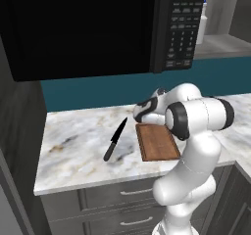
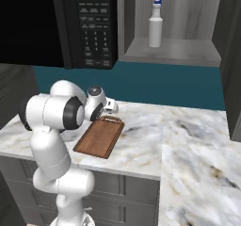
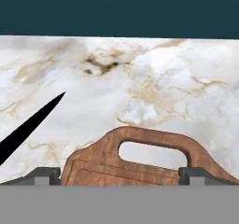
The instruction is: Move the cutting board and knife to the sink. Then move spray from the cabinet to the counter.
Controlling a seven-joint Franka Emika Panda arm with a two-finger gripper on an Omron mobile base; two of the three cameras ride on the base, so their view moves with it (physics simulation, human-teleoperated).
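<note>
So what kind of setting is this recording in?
A simulated home kitchen, by the look of it: a black microwave mounted above a marble-patterned counter with grey drawers below, and a wooden cutting board and a dark knife lying on the counter.

A wooden cutting board point(image 1: 157, 142) and a black knife point(image 1: 114, 139) lie side by side, apart, on the marble counter point(image 1: 73, 155).
</note>
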